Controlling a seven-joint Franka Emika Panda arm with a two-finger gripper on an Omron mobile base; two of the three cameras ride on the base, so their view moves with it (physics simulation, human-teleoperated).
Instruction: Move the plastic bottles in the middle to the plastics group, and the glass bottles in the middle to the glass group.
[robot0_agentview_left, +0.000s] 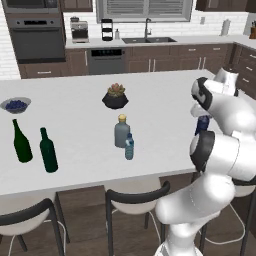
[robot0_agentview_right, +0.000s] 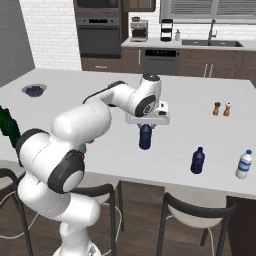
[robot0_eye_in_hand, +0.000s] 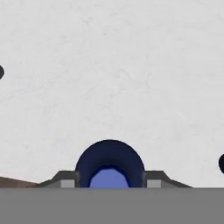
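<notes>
The counter (robot0_agentview_left: 75, 130) carries seven bottles in total. Two tall dark green bottles stand at the left of the left base view, one (robot0_agentview_left: 21, 141) nearer the frame edge and one (robot0_agentview_left: 48, 150) just to its right, apart from each other. At the centre of that view one squat grey bottle with a tan cap (robot0_agentview_left: 121, 131) stands upright, with one pale blue bottle (robot0_agentview_left: 129, 146) just beside it on its lower right; contact between them cannot be confirmed. In the right base view, one dark navy bottle (robot0_agentview_right: 198, 160) and one white bottle with a blue label (robot0_agentview_right: 244, 164) stand at the lower right of the counter, well apart. A second dark navy bottle (robot0_agentview_right: 145, 137) sits upright at the centre of that view, directly under the gripper (robot0_agentview_right: 146, 126). In the hand view this bottle (robot0_eye_in_hand: 109, 164) lies at the bottom centre between the two fingers (robot0_eye_in_hand: 65, 180), seen from above; the jaws sit on either side of its top, but whether they pinch it or stand just off it cannot be told. Two small shakers (robot0_agentview_right: 222, 108) stand side by side at the right. One bowl (robot0_agentview_left: 15, 105) at the upper left holds dark blue berries. One dark pot (robot0_agentview_left: 115, 98) holds a reddish-green plant.
</notes>
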